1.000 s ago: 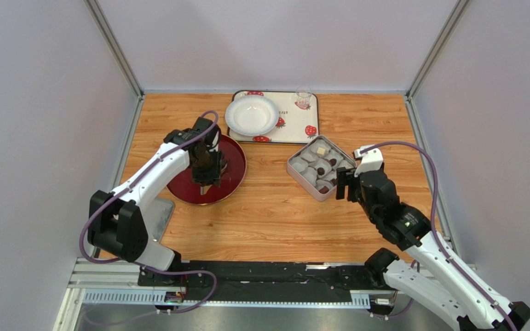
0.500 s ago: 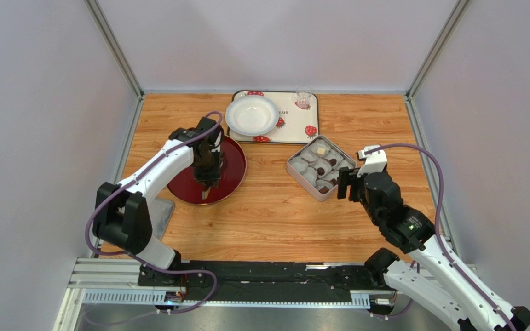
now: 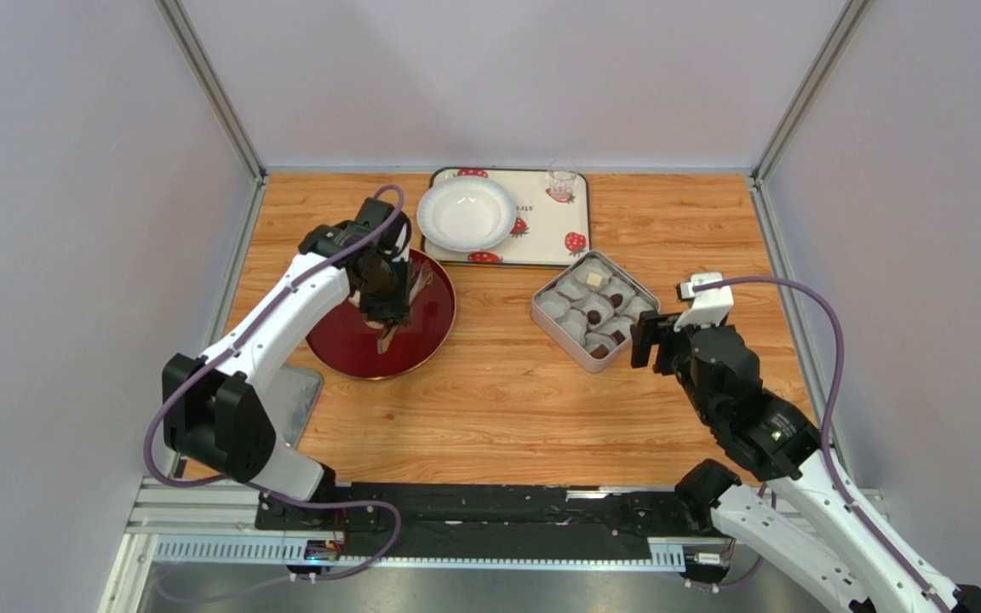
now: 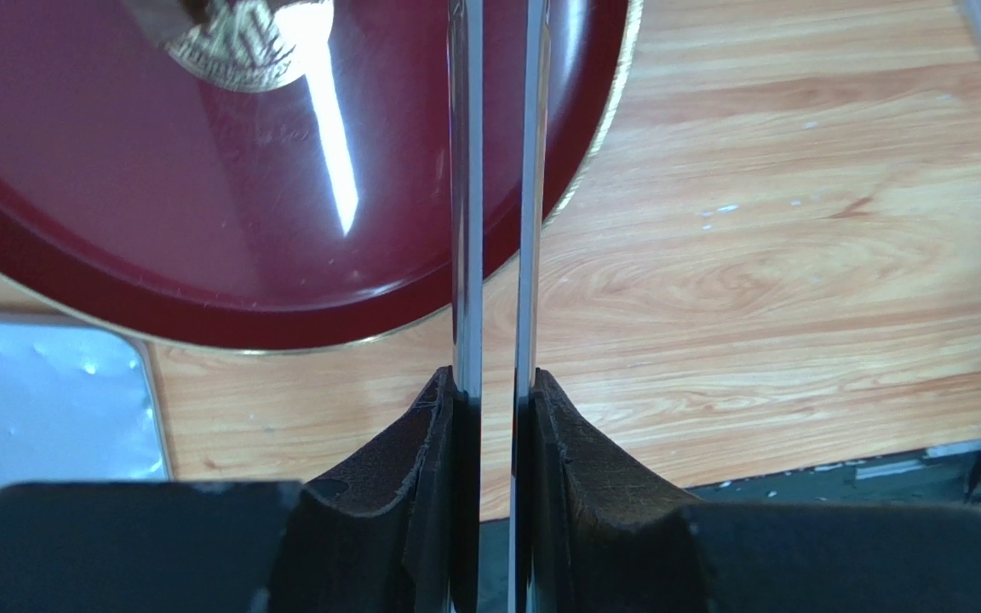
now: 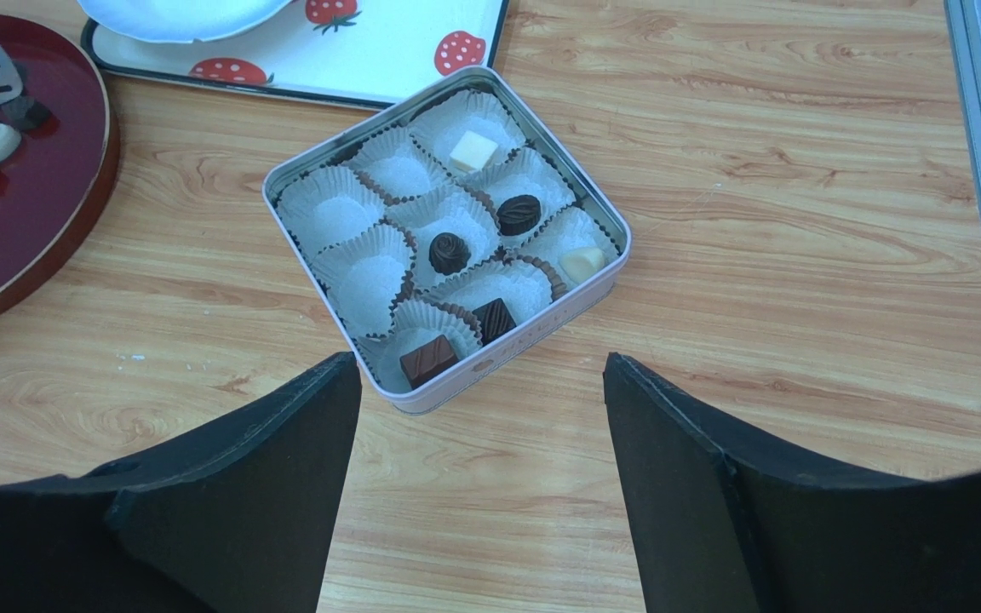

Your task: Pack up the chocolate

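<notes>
Left pincer [image 4: 496, 411]: clamped on both steel arms of the tongs [image 4: 468, 192], pressing them near parallel with a slim gap between; poised over the red plate [image 4: 138, 192]. Tong tips out of the wrist view, so no telling whether a piece sits between them.
Right pincer [image 5: 480, 383]: spread wide, holding nothing, just off the tin [image 5: 521, 335] at its 4 o'clock.
Chocolate [image 5: 448, 252]: six pieces seated in the paper cups [image 5: 374, 271], three cups bare; a few more, dark and cream, on the red plate at the tin's 9 o'clock.
Handling: likely light and rigid, yet smooth enough to squirt from steel tips, and easily scuffed or cracked.
Hold: across opposite sides of a single piece, low, with gentle pressure.
Counter [image 3: 521, 409]: wood, carrying plate and tin well apart.
</notes>
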Action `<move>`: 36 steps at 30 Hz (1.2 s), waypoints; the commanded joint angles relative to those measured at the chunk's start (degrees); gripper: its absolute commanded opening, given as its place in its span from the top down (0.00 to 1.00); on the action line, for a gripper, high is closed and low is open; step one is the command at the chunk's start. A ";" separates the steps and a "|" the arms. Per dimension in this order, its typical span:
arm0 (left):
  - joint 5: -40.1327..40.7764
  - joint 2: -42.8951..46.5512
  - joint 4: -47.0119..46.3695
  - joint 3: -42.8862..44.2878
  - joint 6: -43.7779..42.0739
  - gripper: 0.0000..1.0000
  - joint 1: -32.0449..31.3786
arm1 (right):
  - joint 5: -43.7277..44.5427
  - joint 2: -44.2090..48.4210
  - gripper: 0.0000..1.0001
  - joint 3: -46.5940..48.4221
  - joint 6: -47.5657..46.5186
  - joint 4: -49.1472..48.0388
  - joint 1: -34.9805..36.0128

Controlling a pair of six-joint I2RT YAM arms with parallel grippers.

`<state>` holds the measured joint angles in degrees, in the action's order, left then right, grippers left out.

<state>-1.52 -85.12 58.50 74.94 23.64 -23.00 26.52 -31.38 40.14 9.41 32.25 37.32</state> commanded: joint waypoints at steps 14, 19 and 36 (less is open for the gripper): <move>-4.63 -14.10 -0.23 26.48 -2.98 0.75 -17.86 | 2.22 5.27 0.26 0.29 1.75 -2.81 0.03; -4.90 -21.29 1.44 34.47 -3.69 0.74 -21.46 | 2.48 6.06 0.26 0.11 1.84 -2.81 0.12; -4.55 -30.89 4.17 40.90 -3.77 0.73 -23.75 | 2.48 6.59 0.26 0.20 2.02 -2.63 0.12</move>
<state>-6.37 -115.13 62.46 112.95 20.69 -46.57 28.03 -25.32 40.14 10.76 31.88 37.32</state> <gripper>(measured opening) 0.298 0.742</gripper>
